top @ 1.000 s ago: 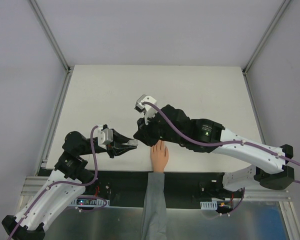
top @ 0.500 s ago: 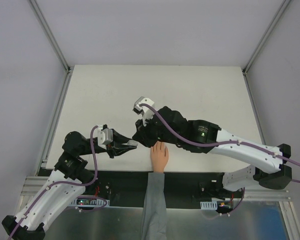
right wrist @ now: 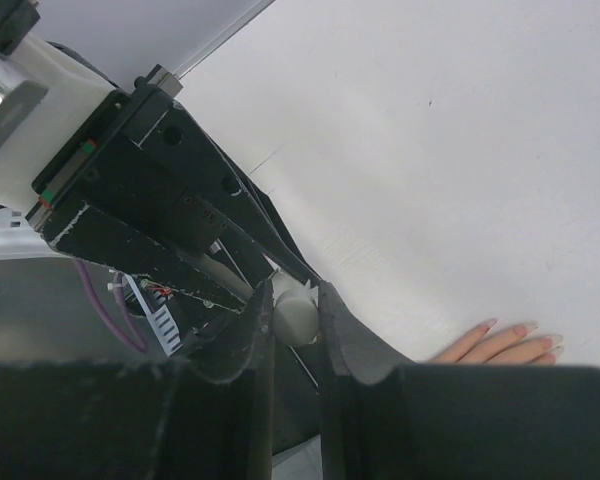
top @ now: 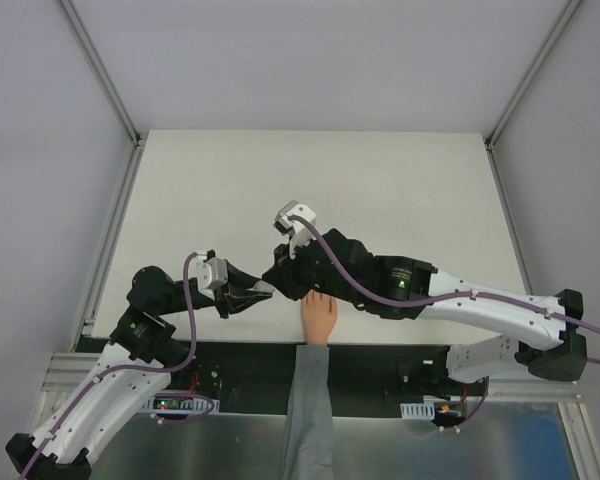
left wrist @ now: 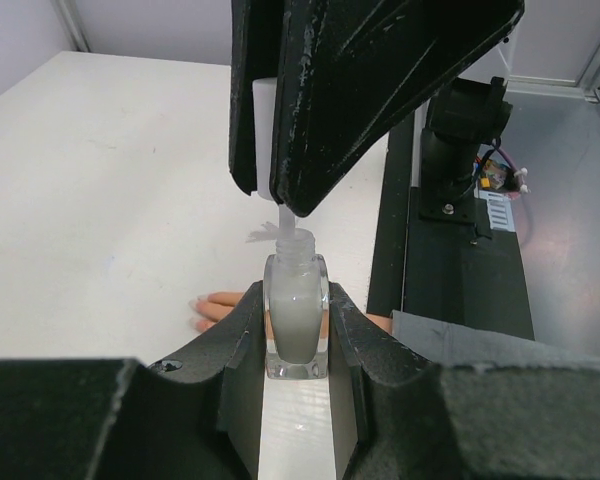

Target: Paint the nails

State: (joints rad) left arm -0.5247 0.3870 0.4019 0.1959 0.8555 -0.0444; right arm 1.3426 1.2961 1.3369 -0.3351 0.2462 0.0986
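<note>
My left gripper (left wrist: 296, 300) is shut on a small clear nail polish bottle (left wrist: 296, 315) of pale grey-white polish, held upright. My right gripper (right wrist: 294, 300) is shut on the bottle's white cap (right wrist: 294, 312), directly above the open neck. A thin stem (left wrist: 286, 215) runs from the cap down to the neck. In the top view the left gripper (top: 263, 291) and the right gripper (top: 276, 272) meet left of the peach hand (top: 319, 318) with its grey sleeve (top: 308, 410). The hand lies flat at the table's near edge. The pale pinkish nails (right wrist: 525, 328) show at its fingertips.
The white table (top: 380, 190) stretches away behind the grippers. A black strip with the arm bases and cables (top: 410, 375) runs along its near edge. Metal frame posts (top: 100, 70) stand at the back corners.
My right gripper has moved a little nearer and lower with the cap, toward the bottle neck, and now covers the hand's fingertips in the top view. The left gripper has barely moved.
</note>
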